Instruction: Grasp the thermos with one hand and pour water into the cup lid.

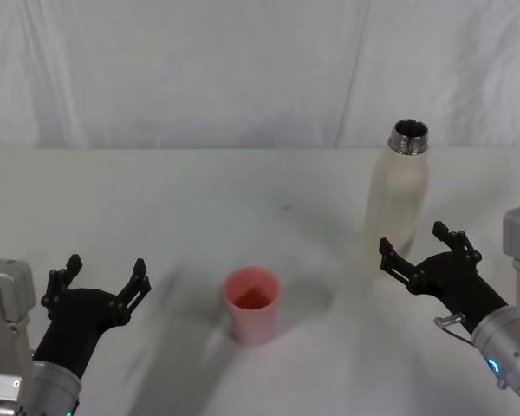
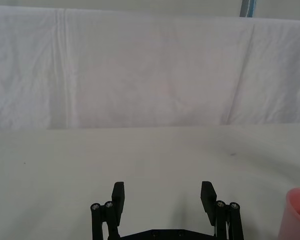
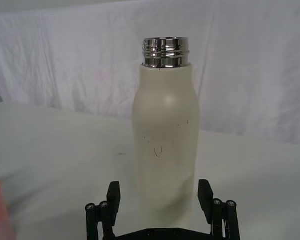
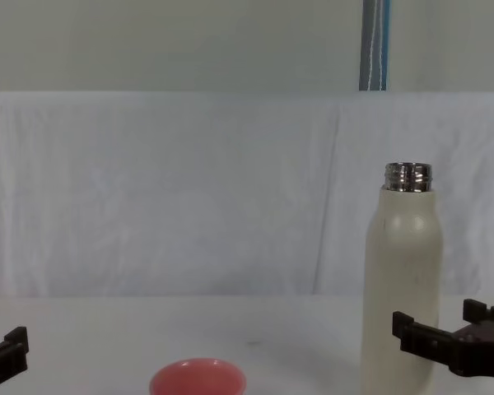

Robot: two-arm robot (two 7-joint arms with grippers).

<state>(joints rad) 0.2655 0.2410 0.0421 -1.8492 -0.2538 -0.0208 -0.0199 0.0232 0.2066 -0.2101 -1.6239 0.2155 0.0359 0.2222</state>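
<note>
bottle [image 1: 400, 201], right of frame: rigid, smooth, likely heavy and slippery; mid-body grip advised. right gripper [image 1: 427, 252] spread just before it. left gripper [image 1: 95, 284] spread, lower left. cup [image 1: 252, 304] centre.

We've got the right gripper [image 1: 423, 249] reaching forward low on our right, jaws spread wide, black fingers [image 3: 205, 195] level and parted, grey wrist angling in from the lower right corner. Over on our left, the left gripper [image 1: 104, 280] sits low too, jaws equally wide apart, fingers [image 2: 118, 196] pointing ahead, its grey arm rising from the bottom left.
</note>
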